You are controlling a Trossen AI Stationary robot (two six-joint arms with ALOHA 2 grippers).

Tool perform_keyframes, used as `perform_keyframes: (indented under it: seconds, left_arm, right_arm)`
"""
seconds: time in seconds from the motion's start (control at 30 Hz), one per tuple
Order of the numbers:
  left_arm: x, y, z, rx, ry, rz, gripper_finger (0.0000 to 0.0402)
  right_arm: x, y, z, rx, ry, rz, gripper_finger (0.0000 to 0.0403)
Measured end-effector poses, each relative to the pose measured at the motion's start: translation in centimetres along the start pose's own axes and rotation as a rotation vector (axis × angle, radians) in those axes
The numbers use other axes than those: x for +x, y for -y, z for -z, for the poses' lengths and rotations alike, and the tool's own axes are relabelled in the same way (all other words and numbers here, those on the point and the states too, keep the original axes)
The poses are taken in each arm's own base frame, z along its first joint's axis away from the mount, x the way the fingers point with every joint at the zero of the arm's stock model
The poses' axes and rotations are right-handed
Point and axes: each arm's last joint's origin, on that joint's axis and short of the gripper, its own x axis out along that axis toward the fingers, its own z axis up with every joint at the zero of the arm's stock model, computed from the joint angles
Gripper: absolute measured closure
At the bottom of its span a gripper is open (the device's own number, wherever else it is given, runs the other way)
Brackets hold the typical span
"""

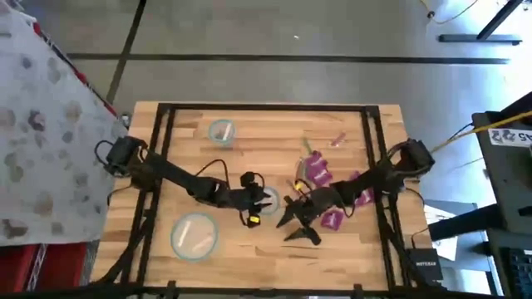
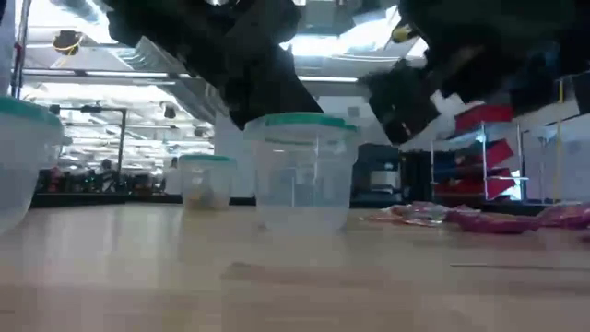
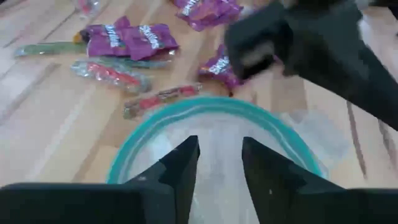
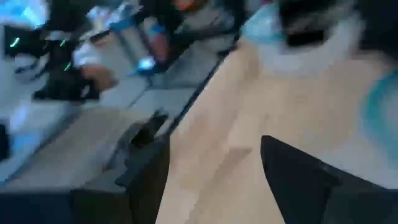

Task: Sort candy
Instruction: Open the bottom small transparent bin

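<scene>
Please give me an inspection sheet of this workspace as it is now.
Surface: wooden table, dark frame around it.
Job's things: candy scattered right of centre; three bowls, one under the left gripper.
Clutter: nothing seen.
Grippers: left gripper partly closed over a teal-rimmed bowl, probably something between the fingers; right gripper open, low over the table near the candy.
Cables: black cable along the left arm.
Surroundings: patterned cloth at left; concrete floor.

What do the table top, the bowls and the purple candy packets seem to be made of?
Table top: pale wood, probably butcher block; plank seams and grain show, matte finish. Bowls: likely clear plastic with pale teal rims; the room shows through the wall. Purple candy packets: probably glossy plastic film; they look crinkled, shiny and printed.
</scene>
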Motion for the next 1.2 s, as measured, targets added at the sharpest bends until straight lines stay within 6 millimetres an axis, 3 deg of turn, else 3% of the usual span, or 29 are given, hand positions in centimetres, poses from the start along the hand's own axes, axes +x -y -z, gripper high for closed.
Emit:
perform_keyframes:
  seconds: [0.23, 0.43, 0.53, 0.8, 1.2]
  left_arm:
    - [-0.2, 0.4, 0.0, -0.01, 0.02, 0.007, 0.0294]
    - [-0.3, 0.6, 0.1, -0.04, 0.023, 0.009, 0.0294]
    - [-0.3, 0.6, 0.1, -0.067, 0.025, 0.007, 0.0294]
    - [-0.3, 0.7, 0.1, -0.137, 0.033, -0.005, 0.0294]
    - [-0.4, 0.9, 0.0, -0.153, 0.054, 0.003, 0.0294]
  right_arm:
    - [0.1, -0.3, 1.0, 0.002, -0.051, 0.146, 0.0169]
    - [0.9, -1.7, -0.9, 0.0, 0.105, 0.13, 0.0169]
    - [2.1, -3.0, -1.7, -0.006, 0.084, 0.119, 0.0169]
    - [4.5, -5.5, -3.0, -0.154, -0.089, 0.604, 0.0169]
    - [4.6, -5.6, -3.2, -0.111, -0.16, 0.601, 0.0169]
